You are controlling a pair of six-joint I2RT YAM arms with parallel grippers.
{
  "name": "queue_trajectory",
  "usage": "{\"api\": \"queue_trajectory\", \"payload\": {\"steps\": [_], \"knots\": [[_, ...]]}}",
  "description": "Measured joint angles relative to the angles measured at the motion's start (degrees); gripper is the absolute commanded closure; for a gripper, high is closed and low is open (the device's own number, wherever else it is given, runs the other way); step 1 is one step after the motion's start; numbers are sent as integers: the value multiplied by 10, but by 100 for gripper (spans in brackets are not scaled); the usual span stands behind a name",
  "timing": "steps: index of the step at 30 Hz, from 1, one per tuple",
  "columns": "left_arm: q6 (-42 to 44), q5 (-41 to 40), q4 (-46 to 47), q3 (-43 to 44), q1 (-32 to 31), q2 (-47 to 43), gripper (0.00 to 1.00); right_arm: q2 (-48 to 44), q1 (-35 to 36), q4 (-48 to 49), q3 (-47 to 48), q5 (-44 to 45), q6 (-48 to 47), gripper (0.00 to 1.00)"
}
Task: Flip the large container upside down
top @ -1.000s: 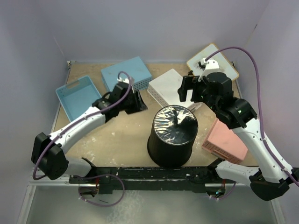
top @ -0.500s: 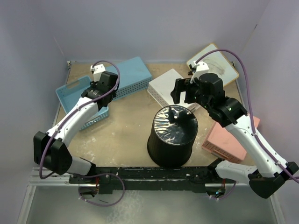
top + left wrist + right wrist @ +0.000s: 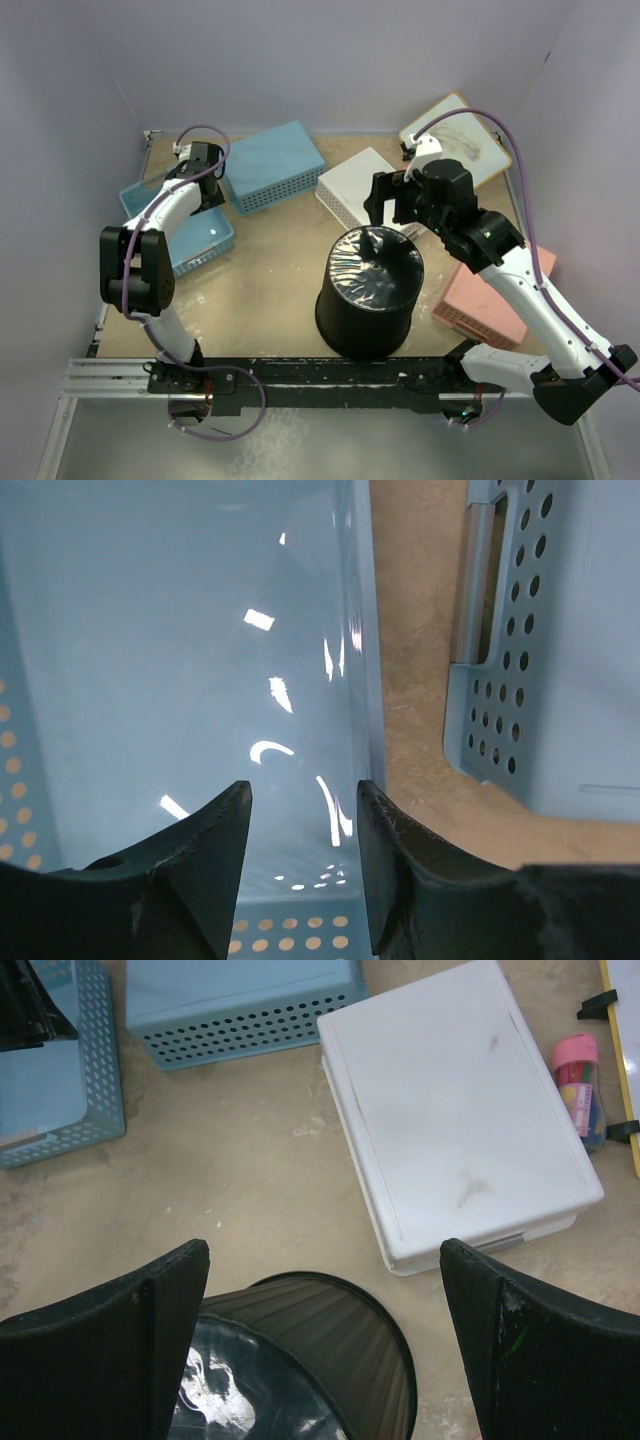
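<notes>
Far left, over the light blue basket point(image 3: 150, 680), left gripper point(image 3: 303, 800): jaws partly apart, empty. Mid-table the large container point(image 3: 370, 290) stands glossy base up, long axis vertical. Right gripper point(image 3: 322, 1250), spread wide, empty, hovers above its far edge; nearer arm.

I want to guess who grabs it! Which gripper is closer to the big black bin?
Right. The right gripper hangs open just above the black bin, at its far edge; the left gripper is away over the blue basket.
</notes>
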Motion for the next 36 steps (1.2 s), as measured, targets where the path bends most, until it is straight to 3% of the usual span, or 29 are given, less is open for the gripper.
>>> {"api": "queue_trajectory", "payload": {"steps": [9, 20, 30, 34, 36], "knots": [[0, 76, 41, -14, 26, 33, 59, 1, 0, 4, 0, -12, 0, 0], [-1, 78, 43, -3, 25, -38, 49, 15, 0, 9, 0, -32, 3, 0], [-3, 102, 58, 57, 39, 77, 35, 23, 0, 9, 0, -39, 7, 0], [-4, 115, 59, 44, 49, 95, 35, 23, 0, 9, -1, -40, 7, 0], [-5, 116, 65, 41, 50, 95, 42, 23, 0, 9, -3, -40, 7, 0]]}}
